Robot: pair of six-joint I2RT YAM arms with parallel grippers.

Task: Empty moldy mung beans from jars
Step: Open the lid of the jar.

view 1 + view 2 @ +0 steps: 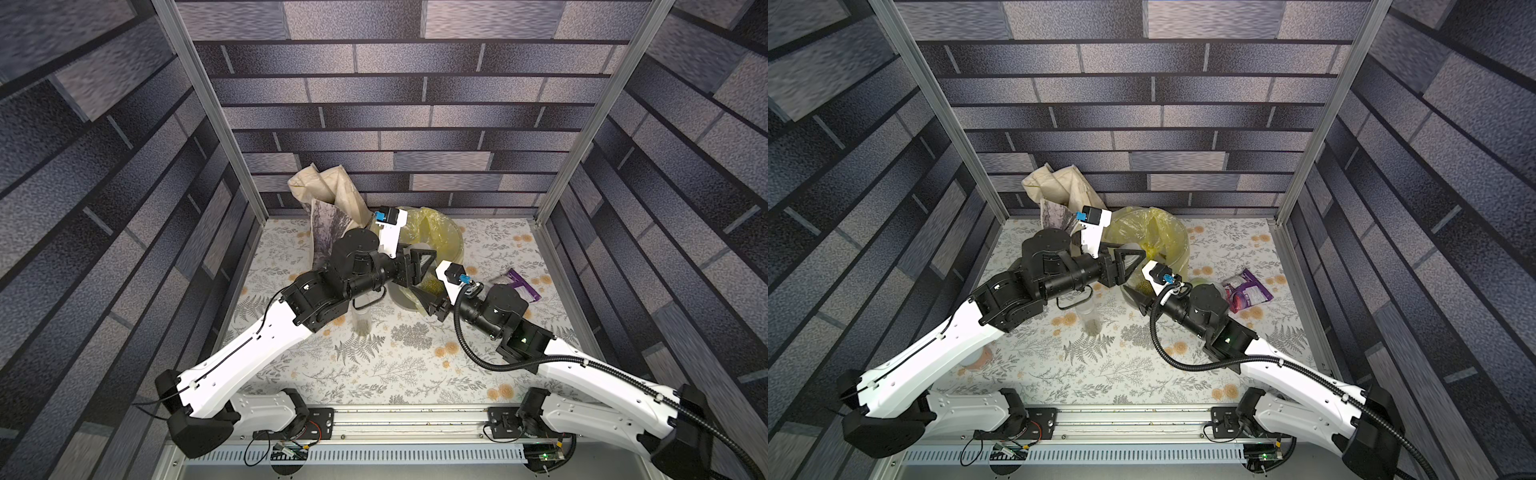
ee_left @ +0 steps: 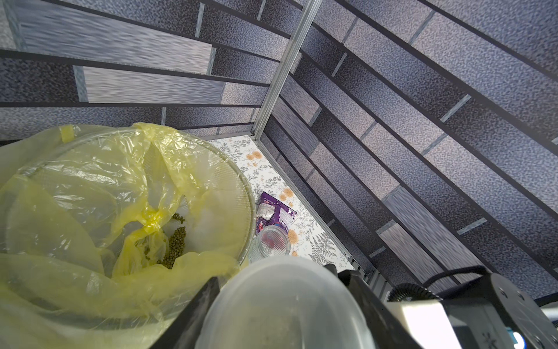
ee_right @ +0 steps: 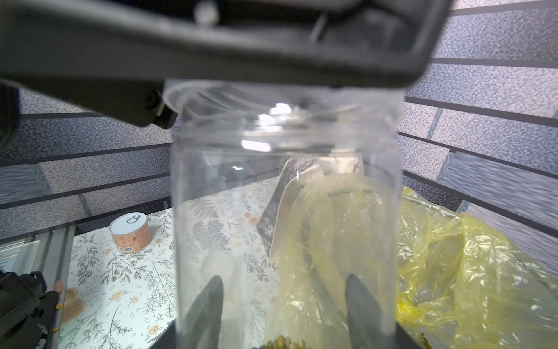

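Jar (image 3: 287, 196) upright, mouth up, clamped in right claw (image 3: 283, 278) | left claw (image 2: 273, 276) grips lid (image 2: 283, 311)

Both arms have white link shells and black joint housings. Left arm (image 1: 249, 353): thin black cable (image 1: 259, 328) clipped along the shell. Right arm (image 1: 602, 374): ribbed black conduit (image 1: 456, 324), green LED (image 1: 523, 340) in the elbow housing. White wrist camera mounts have blue connectors (image 1: 379, 216). Fingers (image 1: 422, 259) are black triangular frames.

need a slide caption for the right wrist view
Right gripper holds a jar, beans at its base, by the yellow bag.
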